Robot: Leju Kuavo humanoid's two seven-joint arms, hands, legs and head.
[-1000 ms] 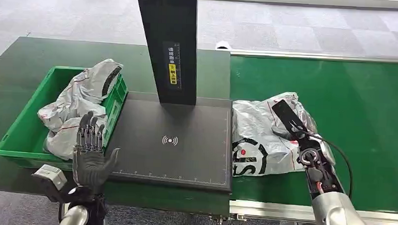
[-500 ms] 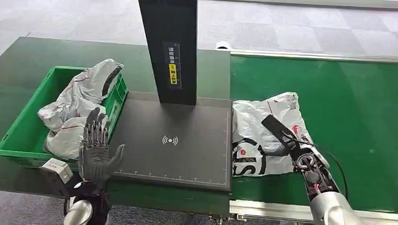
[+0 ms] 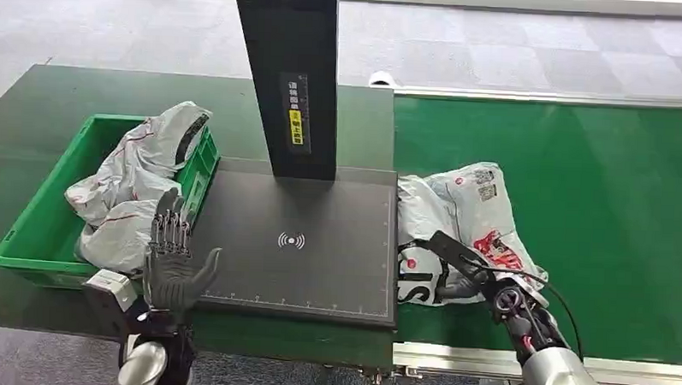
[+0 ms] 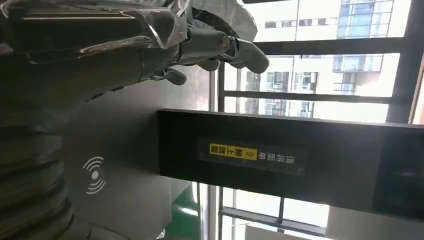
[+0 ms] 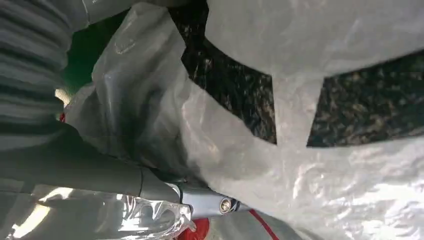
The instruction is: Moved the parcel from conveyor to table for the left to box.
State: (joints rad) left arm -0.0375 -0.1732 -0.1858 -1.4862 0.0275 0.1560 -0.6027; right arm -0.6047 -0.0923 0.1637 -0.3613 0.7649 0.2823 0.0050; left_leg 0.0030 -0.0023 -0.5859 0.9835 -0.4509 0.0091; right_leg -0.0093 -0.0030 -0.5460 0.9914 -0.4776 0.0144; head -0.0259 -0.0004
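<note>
Black column [image 3: 287, 79], upright, yellow label [image 3: 297, 122] on its face; stands beyond the left hand [image 3: 174, 268]. Grey carpet-tile floor [image 3: 497, 44] at the far side, well apart from both hands. Windows with buildings [image 4: 320, 65] outside, behind the column in the left wrist view.

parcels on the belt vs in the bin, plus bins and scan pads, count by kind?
Parcels on the green conveyor: 1, the parcel that the right hand touches
Parcels in the green bin: at least 2
Bins: 1
Black scan pads: 1
Total: at least 5
</note>
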